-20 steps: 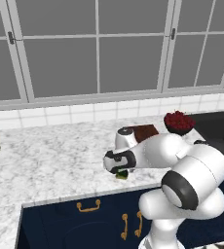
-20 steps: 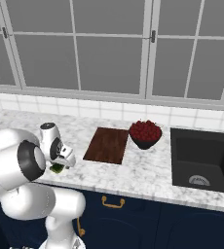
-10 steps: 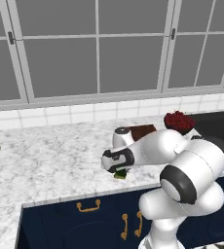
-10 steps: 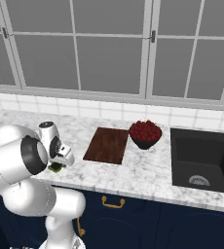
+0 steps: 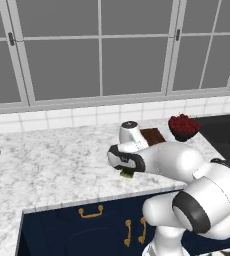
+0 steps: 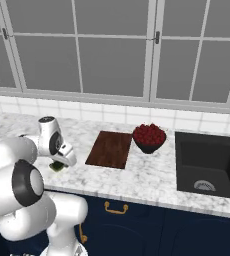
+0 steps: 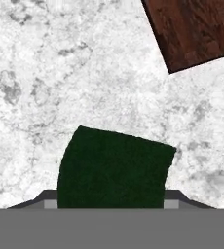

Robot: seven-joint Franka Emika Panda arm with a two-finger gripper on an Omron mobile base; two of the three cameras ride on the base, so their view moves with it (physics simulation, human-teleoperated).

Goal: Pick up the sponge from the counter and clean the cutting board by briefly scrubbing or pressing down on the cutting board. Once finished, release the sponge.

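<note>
One step looks done: the gripper (image 7: pixel 111 202) pinches the sponge (image 7: pixel 115 168) near the cutting board (image 7: pixel 196 29); scrubbing and release remain.

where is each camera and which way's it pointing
left base view: behind-left of the arm, looking forward and down at the counter; arm rises lower right.
right base view: behind-right; arm lower left, cutting board ahead.
hand view: on the hand, looking down on the sponge.
All three share sponge and board.
</note>
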